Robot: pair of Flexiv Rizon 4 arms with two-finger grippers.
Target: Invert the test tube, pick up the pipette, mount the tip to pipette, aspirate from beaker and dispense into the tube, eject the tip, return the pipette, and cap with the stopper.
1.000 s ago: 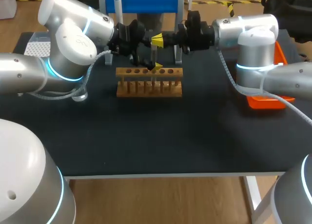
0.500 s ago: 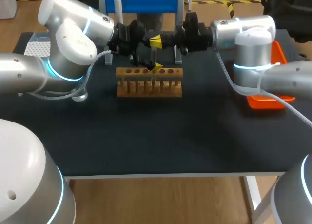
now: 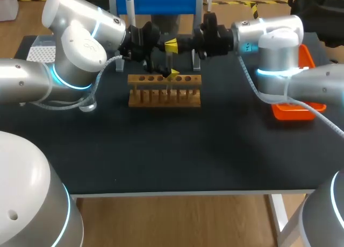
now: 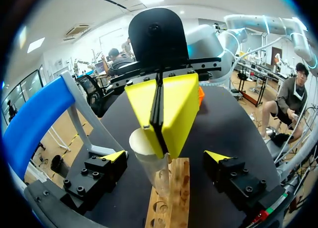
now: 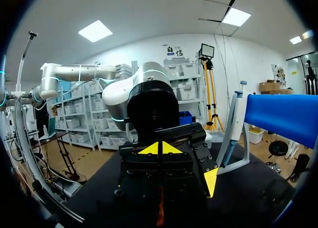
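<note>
A clear test tube [image 3: 169, 61] stands in the wooden rack [image 3: 164, 91], its lower end in one of the rack's holes. My right gripper [image 3: 172, 44] is shut on nothing, its tips at the tube's mouth. In the left wrist view those yellow fingers [image 4: 171, 109] are shut beside the test tube [image 4: 151, 163], just by its open mouth, above the rack [image 4: 171, 208]. My left gripper [image 4: 165, 158] stands open, one tip on each side of the tube without touching it. From the right wrist, my right gripper [image 5: 159, 148] is shut, with the left gripper's body right behind it. A white pipette [image 3: 129, 0] hangs on the blue stand [image 3: 158, 2].
An orange tray [image 3: 309, 111] lies at the right edge under my right arm. A tip box [image 3: 40, 53] sits at the back left. The blue stand rises close behind both grippers. Open black tabletop [image 3: 177, 150] stretches in front of the rack.
The right arm's wrist has edged slightly to the left. The tube, the rack and the left gripper stay where they were.
</note>
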